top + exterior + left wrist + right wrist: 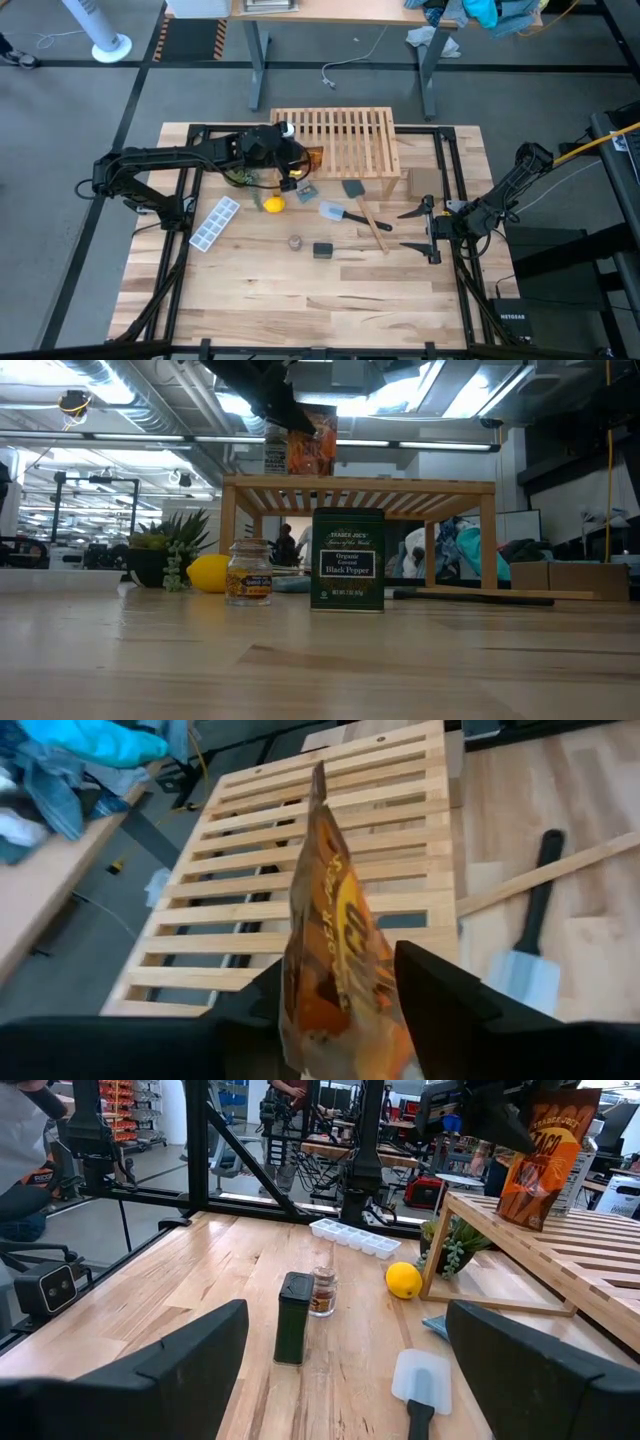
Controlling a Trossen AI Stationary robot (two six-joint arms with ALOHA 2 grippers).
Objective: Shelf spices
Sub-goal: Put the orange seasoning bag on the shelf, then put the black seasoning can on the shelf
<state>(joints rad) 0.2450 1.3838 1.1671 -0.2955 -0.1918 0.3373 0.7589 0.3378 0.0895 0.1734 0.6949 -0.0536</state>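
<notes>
The wooden slatted shelf [345, 140] stands at the table's far middle. My left gripper [296, 160] is over the shelf's left end, opening around an orange spice packet [335, 960], which also shows in the low view [313, 445]. A white-capped jar [276, 452] stands on the shelf top beside it. A black pepper tin [348, 560] and a small glass jar [249, 572] stand on the tabletop nearer the front. My right gripper [430, 230] is open and empty at the table's right. My left gripper has the orange packet's upper end [300, 422] between its two fingers, one at each flat face [345, 1020]. The fingers come from above, slanting from the table's left. The packet stands upright below them, its lower edge [520, 1218] at the shelf's slats.
A lemon [273, 205], a small plant [240, 178] and a white ice tray [215, 222] lie left of the shelf's front. A grey-blue spatula [338, 212] and a wooden-handled tool [372, 225] lie in front of the shelf. A black frame [450, 160] rims the table.
</notes>
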